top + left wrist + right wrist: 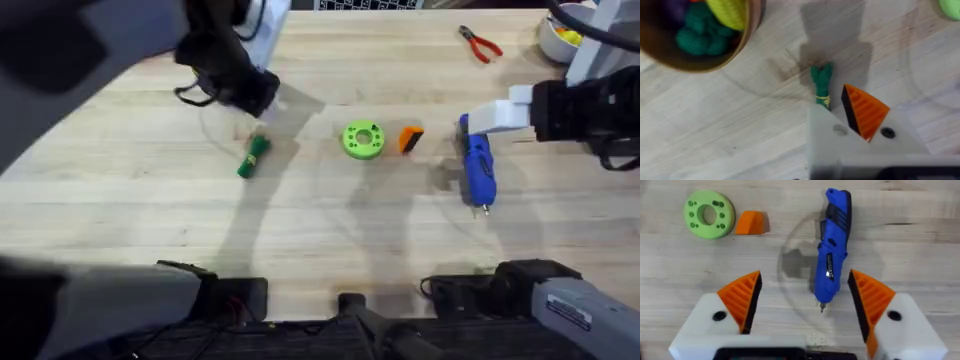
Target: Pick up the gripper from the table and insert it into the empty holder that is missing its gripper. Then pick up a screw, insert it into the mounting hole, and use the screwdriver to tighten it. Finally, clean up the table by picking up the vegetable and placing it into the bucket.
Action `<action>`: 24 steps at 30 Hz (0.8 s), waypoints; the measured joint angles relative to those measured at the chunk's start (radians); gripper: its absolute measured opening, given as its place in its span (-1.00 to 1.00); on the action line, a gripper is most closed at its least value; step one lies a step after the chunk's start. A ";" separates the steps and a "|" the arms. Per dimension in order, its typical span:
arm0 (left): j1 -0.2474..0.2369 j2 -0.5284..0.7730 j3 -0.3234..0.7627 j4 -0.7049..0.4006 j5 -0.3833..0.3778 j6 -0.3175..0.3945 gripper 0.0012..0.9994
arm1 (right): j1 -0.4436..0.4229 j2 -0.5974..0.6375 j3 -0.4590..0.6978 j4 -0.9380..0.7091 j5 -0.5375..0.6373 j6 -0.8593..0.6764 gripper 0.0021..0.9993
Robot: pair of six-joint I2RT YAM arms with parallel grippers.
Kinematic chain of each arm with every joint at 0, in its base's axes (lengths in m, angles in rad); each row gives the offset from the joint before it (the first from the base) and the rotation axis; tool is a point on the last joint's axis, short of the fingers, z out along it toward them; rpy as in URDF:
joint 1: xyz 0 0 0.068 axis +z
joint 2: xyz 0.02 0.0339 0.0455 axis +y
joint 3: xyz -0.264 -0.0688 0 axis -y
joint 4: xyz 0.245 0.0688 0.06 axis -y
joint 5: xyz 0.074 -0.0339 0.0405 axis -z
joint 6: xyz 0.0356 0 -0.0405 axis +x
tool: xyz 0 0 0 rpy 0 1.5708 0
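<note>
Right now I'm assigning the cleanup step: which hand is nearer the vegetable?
Left. The left hand hangs just beyond the vegetable; the right hand is far across the table by the blue screwdriver.

Orange, blue and greens on pale wood

The table (330,230) is light, streaked wood grain. The small block is orange with a black face, beside a lime-green disc (362,140) dotted with holes; the screwdriver (832,250) is bright blue with a black grip patch and a silver tip. The vegetable (821,84) is dark green with a yellowish band. The right gripper (805,305) has orange ribbed pads (742,297) on white mounts, the bucket (715,55) is brown, and the pliers (481,44) have red handles.
</note>
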 joint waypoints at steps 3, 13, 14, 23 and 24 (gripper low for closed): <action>0.000 -0.077 0.003 -0.015 -0.008 0.000 -0.96 | 0.000 0.000 0.000 0.000 0.000 0.000 0.98; 0.000 -0.200 0.005 -0.055 -0.028 -0.001 0.06 | 0.000 0.000 0.000 0.000 0.000 0.000 0.98; 0.000 -0.204 0.005 -0.057 -0.030 -0.001 0.37 | 0.000 0.000 0.000 0.000 0.000 0.000 0.99; 0.000 -0.215 0.005 -0.058 -0.038 -0.017 0.97 | 0.000 0.000 0.000 0.000 0.000 0.000 0.98; 0.000 -0.215 0.005 -0.056 -0.044 -0.024 0.97 | 0.000 0.000 0.000 0.000 0.000 0.000 0.98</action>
